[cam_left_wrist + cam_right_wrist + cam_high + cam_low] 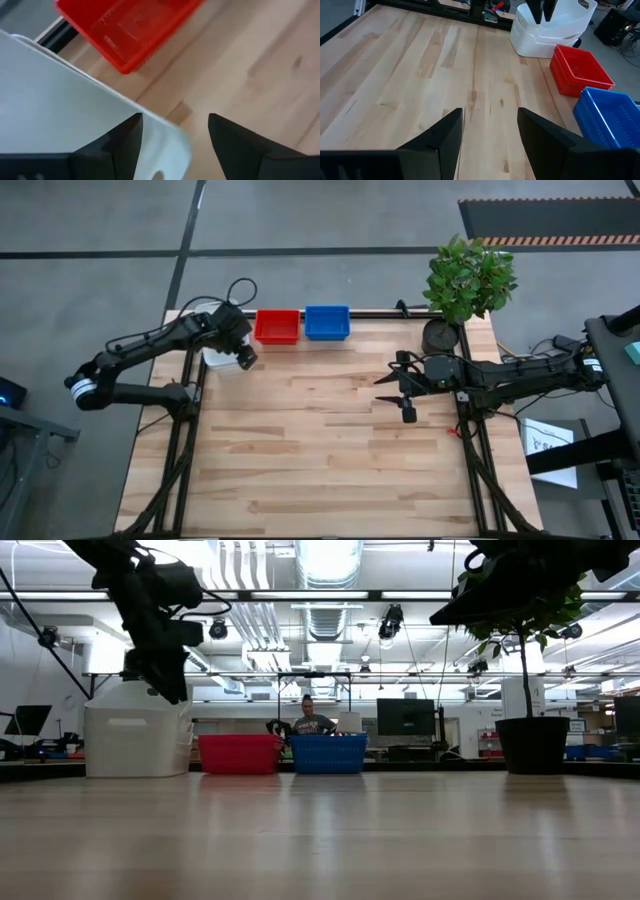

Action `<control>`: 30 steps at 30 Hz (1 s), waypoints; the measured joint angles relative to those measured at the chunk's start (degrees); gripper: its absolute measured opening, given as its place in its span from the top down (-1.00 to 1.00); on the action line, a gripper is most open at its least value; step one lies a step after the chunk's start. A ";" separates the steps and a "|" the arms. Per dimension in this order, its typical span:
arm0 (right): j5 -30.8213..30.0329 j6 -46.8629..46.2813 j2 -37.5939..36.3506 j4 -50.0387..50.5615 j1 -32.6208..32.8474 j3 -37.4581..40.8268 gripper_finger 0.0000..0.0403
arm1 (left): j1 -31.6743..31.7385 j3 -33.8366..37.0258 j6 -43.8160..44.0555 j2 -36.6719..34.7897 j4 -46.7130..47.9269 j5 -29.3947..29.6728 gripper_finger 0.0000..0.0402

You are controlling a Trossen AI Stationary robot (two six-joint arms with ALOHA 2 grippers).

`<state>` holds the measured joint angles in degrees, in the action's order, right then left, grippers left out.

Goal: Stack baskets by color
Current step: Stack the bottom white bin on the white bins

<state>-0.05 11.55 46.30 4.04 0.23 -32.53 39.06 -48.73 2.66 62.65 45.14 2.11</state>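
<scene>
A stack of white baskets [213,360] [545,37] stands at the table's far left, with its top basket tilted. To its right, a red stack [277,326] [580,67] and a blue stack [327,322] [610,115] rest on their bottoms along the far edge. My left gripper [243,358] [175,117] hangs open over the right rim of the white stack, pointing steeply down. The rim's corner [170,140] lies between its fingers. My right gripper [397,395] [490,112] waits open above the bare wood at mid-right, holding nothing. My left gripper is open with one finger [125,140] in front of the top white basket's rim. Whether that finger touches the rim, I cannot tell.
A black pot with a green plant [440,335] [532,745] stands at the far right corner. A black rail [380,312] runs along the far edge behind the baskets. Bare wood [320,450] covers the middle and near half. In the room beyond the table is a person [308,722].
</scene>
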 joint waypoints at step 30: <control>-0.02 0.46 0.00 0.19 0.00 0.00 0.09 | -2.33 0.00 14.77 5.92 -1.18 8.80 0.54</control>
<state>-0.08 12.01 46.30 4.22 0.23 -32.53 36.73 -48.73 17.44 68.58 43.96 10.91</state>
